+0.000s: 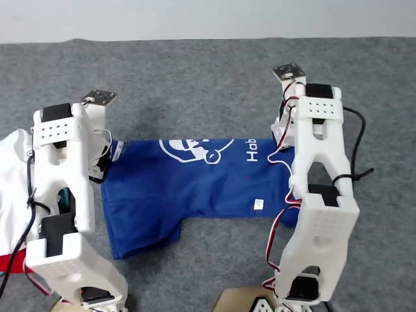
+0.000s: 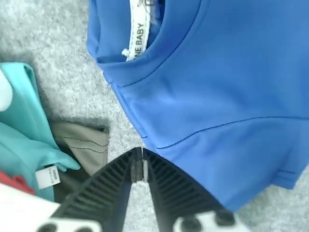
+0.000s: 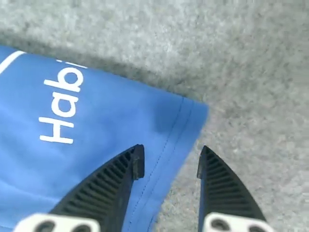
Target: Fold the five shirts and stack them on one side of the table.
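Item 1. My right pincer (image 3: 170, 162): open, jaws standing apart and straddling the stitched hem corner of the blue shirt (image 3: 87, 145). One jaw was over the cloth, the other over bare grey worktop (image 3: 251, 72). The hem edge ran between them.

Item 2. My left pincer (image 2: 138, 164): closed, tips together right at the shirt's edge below the collar. I could not tell whether any cloth was caught between them.

Item 3. Blue shirt, high view: spread flat at the centre of the frame, between my two arms. Its long axis ran left to right, with the collar end at the left by my left arm and the hem end at the right by my right arm. One sleeve trailed toward the lower left.

Item 4. Governing relation, as I judged it: each end of the shirt lay at the pincer nearer to it, so the right needed only to close on the hem it already bracketed.

Item 5. Other stock: a teal garment (image 2: 19, 130) and an olive garment (image 2: 82, 145) lay just beside my left pincer. A white shirt (image 1: 13, 188) was heaped at the left edge of the high view.
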